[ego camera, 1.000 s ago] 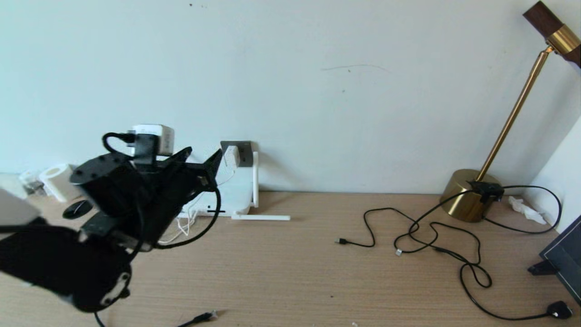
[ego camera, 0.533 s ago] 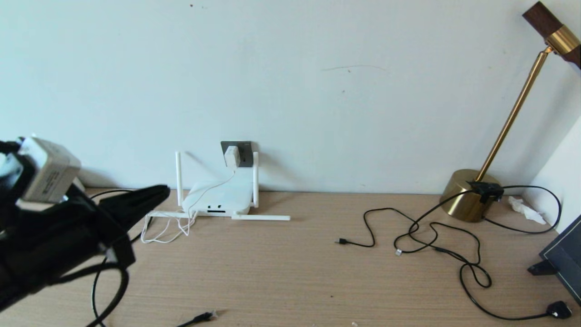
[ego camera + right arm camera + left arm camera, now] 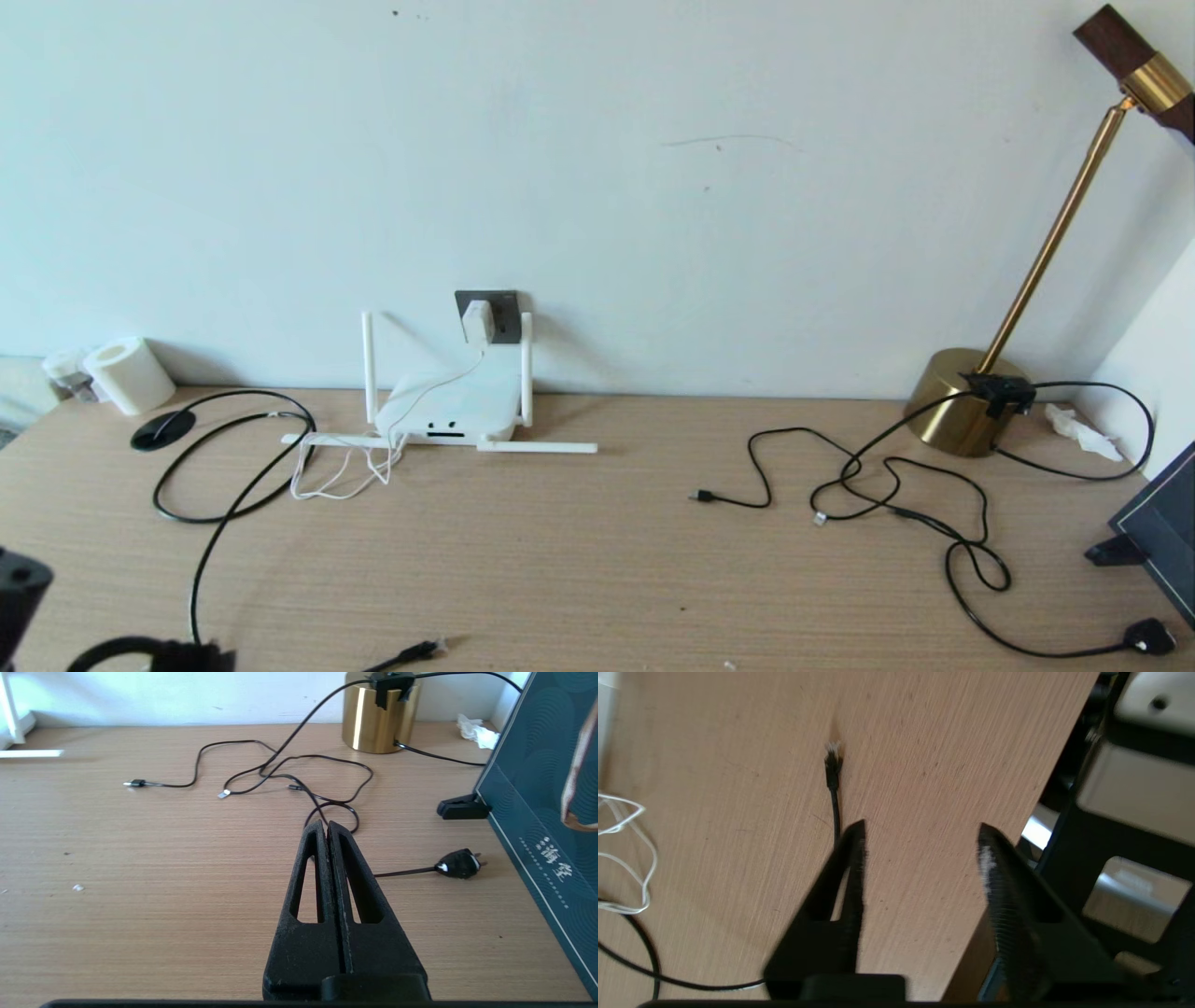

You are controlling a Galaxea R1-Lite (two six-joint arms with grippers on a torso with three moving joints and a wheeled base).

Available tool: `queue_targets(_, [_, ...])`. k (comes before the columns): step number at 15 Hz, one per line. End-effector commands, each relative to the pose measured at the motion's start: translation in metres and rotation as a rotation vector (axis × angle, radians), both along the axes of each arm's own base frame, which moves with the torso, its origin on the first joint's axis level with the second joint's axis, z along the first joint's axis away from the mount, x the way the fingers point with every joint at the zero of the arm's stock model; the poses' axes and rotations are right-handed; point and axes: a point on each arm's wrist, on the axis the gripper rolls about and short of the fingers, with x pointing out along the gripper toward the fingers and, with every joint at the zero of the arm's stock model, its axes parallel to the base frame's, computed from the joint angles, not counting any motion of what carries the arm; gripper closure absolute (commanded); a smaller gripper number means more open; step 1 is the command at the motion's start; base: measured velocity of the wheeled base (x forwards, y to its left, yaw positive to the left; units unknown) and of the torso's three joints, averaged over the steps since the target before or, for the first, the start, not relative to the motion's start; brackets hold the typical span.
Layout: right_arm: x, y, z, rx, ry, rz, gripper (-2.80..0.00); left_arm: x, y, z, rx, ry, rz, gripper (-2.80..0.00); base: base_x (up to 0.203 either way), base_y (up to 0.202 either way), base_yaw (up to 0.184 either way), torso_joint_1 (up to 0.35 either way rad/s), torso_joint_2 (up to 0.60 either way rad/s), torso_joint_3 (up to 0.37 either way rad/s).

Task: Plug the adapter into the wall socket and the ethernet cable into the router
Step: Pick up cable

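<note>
The white adapter (image 3: pixel 477 321) sits in the dark grey wall socket (image 3: pixel 501 309), and its thin white cord (image 3: pixel 341 474) trails over the white router (image 3: pixel 455 407) onto the table. The ethernet cable (image 3: pixel 219 532) loops across the left of the table; its clear connector (image 3: pixel 435 644) lies free near the front edge, also visible as the connector (image 3: pixel 832 756) in the left wrist view. My left gripper (image 3: pixel 921 835) hangs open and empty over the table's front edge, short of that connector. My right gripper (image 3: pixel 326 823) is shut on nothing, well above the table's right half.
A brass lamp base (image 3: pixel 962 403) stands at the back right, with thin black cords (image 3: pixel 882 490) and a black plug (image 3: pixel 1150 637) strewn before it. A dark box (image 3: pixel 1162 527) leans at the right edge. A paper roll (image 3: pixel 128 375) and black grommet (image 3: pixel 161 429) sit far left.
My left arm has pulled back from the wall socket to the lower left, almost out of the head view. The adapter stayed in the socket.
</note>
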Motion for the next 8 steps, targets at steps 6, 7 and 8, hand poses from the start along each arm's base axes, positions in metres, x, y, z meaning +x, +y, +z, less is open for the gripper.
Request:
queue_targets(6, [0.0, 0.0, 0.0, 0.0, 0.001, 0.0, 0.0, 0.091, -0.027, -0.05, 0.19, 0.166, -0.147, -2.8, 0.0, 0.0, 0.0, 0.0, 0.0, 0.0])
queue_targets(7, [0.0, 0.0, 0.0, 0.0, 0.0, 0.0, 0.0, 0.101, -0.03, -0.052, 0.195, 0.165, -0.148, -2.8, 0.0, 0.0, 0.0, 0.0, 0.0, 0.0])
queue_targets(8, [0.0, 0.0, 0.0, 0.0, 0.0, 0.0, 0.0, 0.109, -0.031, -0.055, 0.202, 0.175, -0.148, -2.8, 0.0, 0.0, 0.0, 0.0, 0.0, 0.0])
